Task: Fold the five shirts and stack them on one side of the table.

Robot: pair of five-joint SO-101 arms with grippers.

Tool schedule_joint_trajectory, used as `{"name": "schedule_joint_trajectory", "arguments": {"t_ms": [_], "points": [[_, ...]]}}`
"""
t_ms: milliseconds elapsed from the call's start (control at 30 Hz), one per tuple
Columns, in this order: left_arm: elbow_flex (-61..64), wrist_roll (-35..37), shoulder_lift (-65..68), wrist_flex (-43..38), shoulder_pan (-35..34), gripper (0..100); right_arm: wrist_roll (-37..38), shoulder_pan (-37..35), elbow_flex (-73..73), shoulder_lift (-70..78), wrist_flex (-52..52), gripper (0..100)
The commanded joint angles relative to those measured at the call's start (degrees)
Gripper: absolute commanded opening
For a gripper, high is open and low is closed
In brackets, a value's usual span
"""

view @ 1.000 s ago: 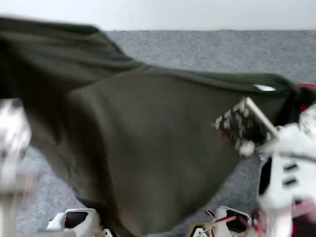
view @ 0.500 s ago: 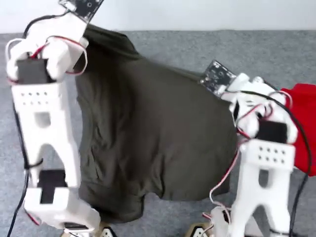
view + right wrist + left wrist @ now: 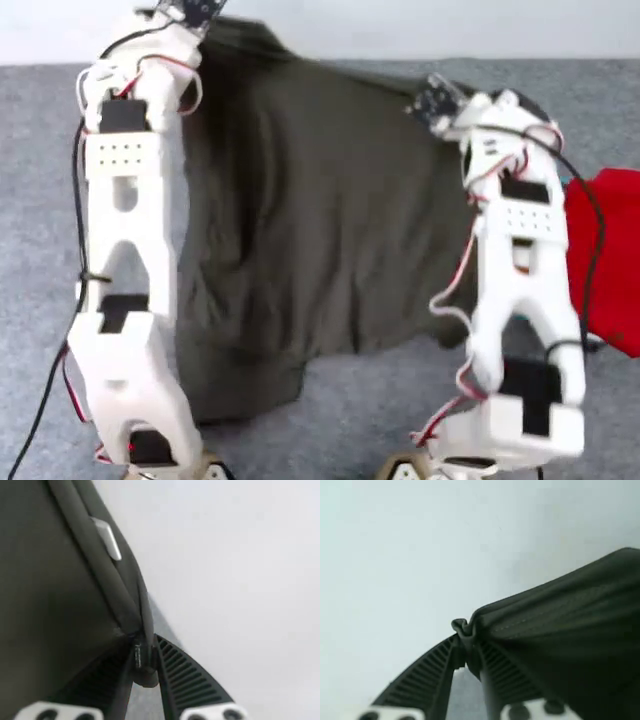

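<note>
Over the table's left side, my left gripper (image 3: 466, 649) is clamped on a bunched corner of the dark green shirt (image 3: 320, 220). The shirt hangs spread between my two raised arms, its lower part resting on the grey table (image 3: 400, 420). My right gripper (image 3: 142, 661) pinches a banded edge near a pale tag. A red shirt (image 3: 612, 262) lies at the right. I judge this the laying-out step; next I should lower the cloth flat and evenly.

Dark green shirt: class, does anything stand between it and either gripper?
Nothing visible does. The left gripper and the right gripper each pinch the dark green shirt directly at its edge.
</note>
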Motion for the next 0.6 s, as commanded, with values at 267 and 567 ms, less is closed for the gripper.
{"name": "schedule_joint_trajectory", "arguments": {"t_ms": [267,567], "points": [[-0.7,-0.6,-0.7,4.6,-0.8,1,0.4,-0.6,-13.3,8.0,4.8,1.0],[-2.0,-0.6,-2.7,28.6,-0.3,1,0.4,-2.1,-13.5,4.5,26.7,1.0]]}}
